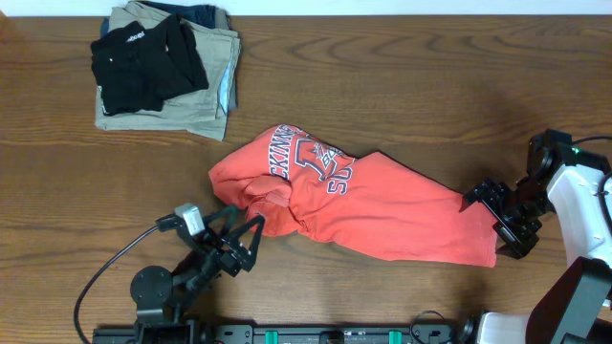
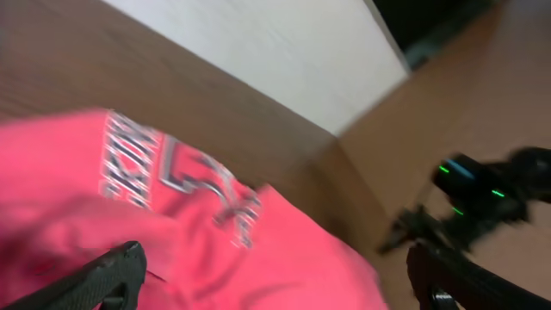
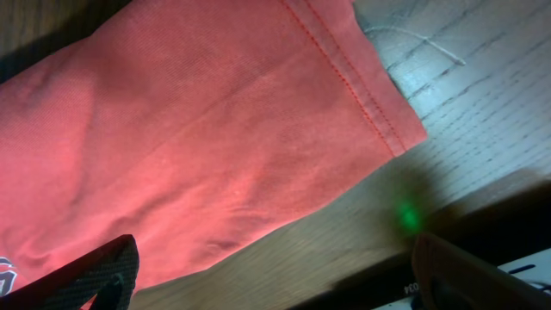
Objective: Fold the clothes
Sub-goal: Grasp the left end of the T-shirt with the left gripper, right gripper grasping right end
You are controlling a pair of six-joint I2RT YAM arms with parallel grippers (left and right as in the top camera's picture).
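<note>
Left claw (image 1: 251, 243): jaws wide apart, nothing clamped. It sits at the near-left end of the shirt (image 1: 382, 205), beside the bunched folds; whether it touches the cloth, cannot tell.
Left claw, wrist view (image 2: 275, 277): both fingers (image 2: 116, 269) frame the bottom of the shot, with red cloth (image 2: 258, 250) between and beyond them. The picture is blurred.
Right claw (image 1: 488, 225): jaws wide apart, nothing clamped. It is at the shirt's right end, one finger on either side of the hem edge.
Right claw, wrist view (image 3: 275, 275): dark fingers (image 3: 95, 277) in the lower corners, with the shirt (image 3: 198, 129) spread under them. The double-stitched hem (image 3: 366, 90) ends in a corner lying on bare wood.
Shirt: coral red, unfolded and rumpled. It lies slantwise across the middle of the table (image 1: 430, 86), its left end heaped and its right end flatter.
Lettering (image 1: 306, 162): white arched print and logo, face up on the far-left part of the shirt, creased. It also shows in the left wrist view (image 2: 172, 172).
Thread (image 3: 413, 39): a loose pale strand on the wood just past the hem corner.
Green glow (image 3: 409, 215): a small spot on the wood near the hem corner.
Right arm (image 2: 469, 185): seen from the left wrist, dark with green lights, past the shirt's far end.
Cable (image 1: 96, 277): loops on the table left of the left arm.
Pile, far-left corner: black garment (image 1: 143, 62) lies on top of khaki trousers (image 1: 206, 86), well apart from the shirt.
</note>
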